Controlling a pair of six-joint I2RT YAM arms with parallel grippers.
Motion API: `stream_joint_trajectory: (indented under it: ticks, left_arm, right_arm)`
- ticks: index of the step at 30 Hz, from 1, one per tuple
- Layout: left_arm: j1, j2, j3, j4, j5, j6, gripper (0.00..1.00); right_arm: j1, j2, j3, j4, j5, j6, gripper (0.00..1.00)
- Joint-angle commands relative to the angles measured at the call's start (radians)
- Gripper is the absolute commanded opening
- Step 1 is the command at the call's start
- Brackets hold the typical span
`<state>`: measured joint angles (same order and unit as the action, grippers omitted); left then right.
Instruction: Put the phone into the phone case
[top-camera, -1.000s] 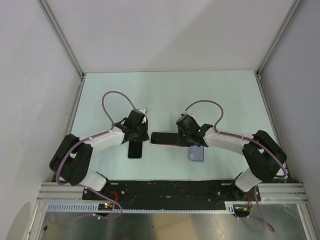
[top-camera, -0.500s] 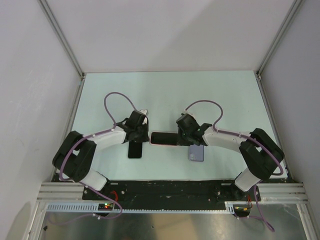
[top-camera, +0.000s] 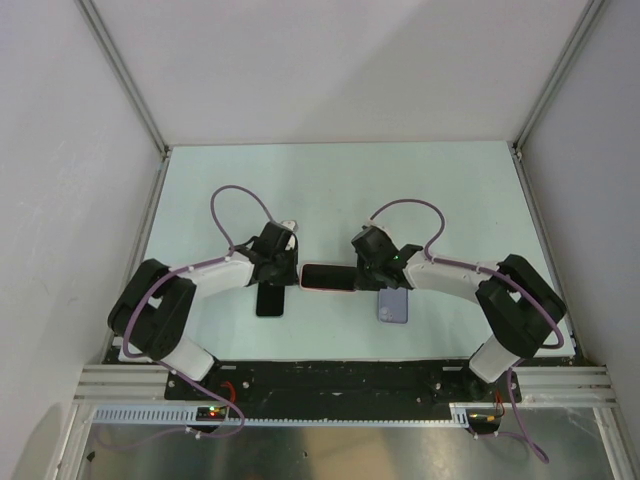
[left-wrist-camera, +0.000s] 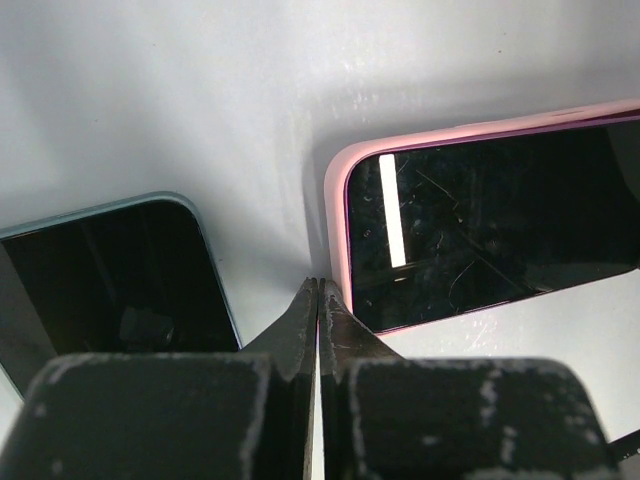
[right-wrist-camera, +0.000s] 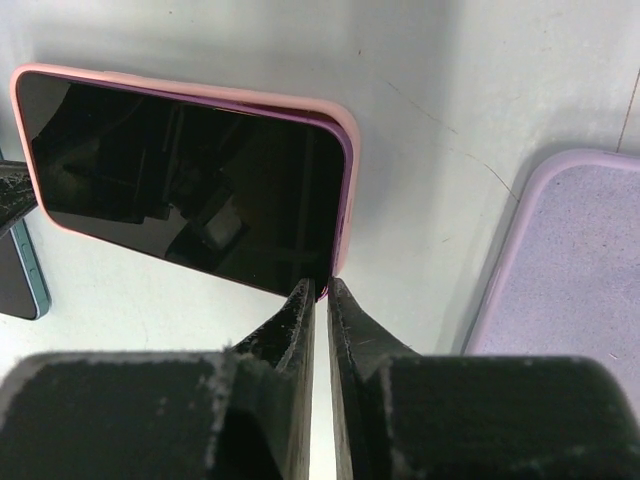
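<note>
Two phones, two cases: at centre, a scratched black-screened phone (left-wrist-camera: 480, 220) in a pink case (left-wrist-camera: 335, 230); lower left, a bare teal-edged phone (left-wrist-camera: 120, 270); lower right, an empty lilac case (right-wrist-camera: 570, 260). The left gripper (left-wrist-camera: 318, 300) is pressed together, the right gripper (right-wrist-camera: 322, 290) nearly so.

Bright even light, soft shadows, glare streak on phone (left-wrist-camera: 490, 220)

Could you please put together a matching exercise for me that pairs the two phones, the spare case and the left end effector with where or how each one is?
Things:
1. pink-cased phone
2. teal-edged phone
3. lilac case
4. left end effector

Places or states:
A. empty, inner side up
B. shut, tips by a pink corner
C. bare of any case, lying by the left arm
D. lying between the two arms' wrists

Pairs: 1-D, 2-C, 3-A, 4-B.
</note>
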<state>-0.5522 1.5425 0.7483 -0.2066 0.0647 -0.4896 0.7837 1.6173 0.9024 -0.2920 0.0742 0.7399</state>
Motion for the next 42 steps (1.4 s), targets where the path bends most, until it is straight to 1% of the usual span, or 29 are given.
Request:
stream_joint_trajectory:
  ticks: [1, 24, 38, 42]
  left_arm:
    - [-0.006, 0.01, 0.039, 0.025, 0.019, 0.002, 0.0]
    - [-0.018, 0.062, 0.09, 0.028, 0.046, 0.005, 0.0]
    - [-0.018, 0.08, 0.102, 0.032, 0.049, 0.007, 0.0]
    - [-0.017, 0.082, 0.102, 0.033, 0.051, 0.009, 0.0]
  right_arm:
    - [0.019, 0.072, 0.006, 0.012, 0.052, -0.005, 0.11]
    - [0.083, 0.236, 0.033, 0.017, 0.067, 0.015, 0.1]
    - [0.114, 0.292, 0.034, 0.022, 0.052, 0.041, 0.08]
    - [0.113, 0.277, -0.016, 0.097, -0.002, 0.074, 0.08]
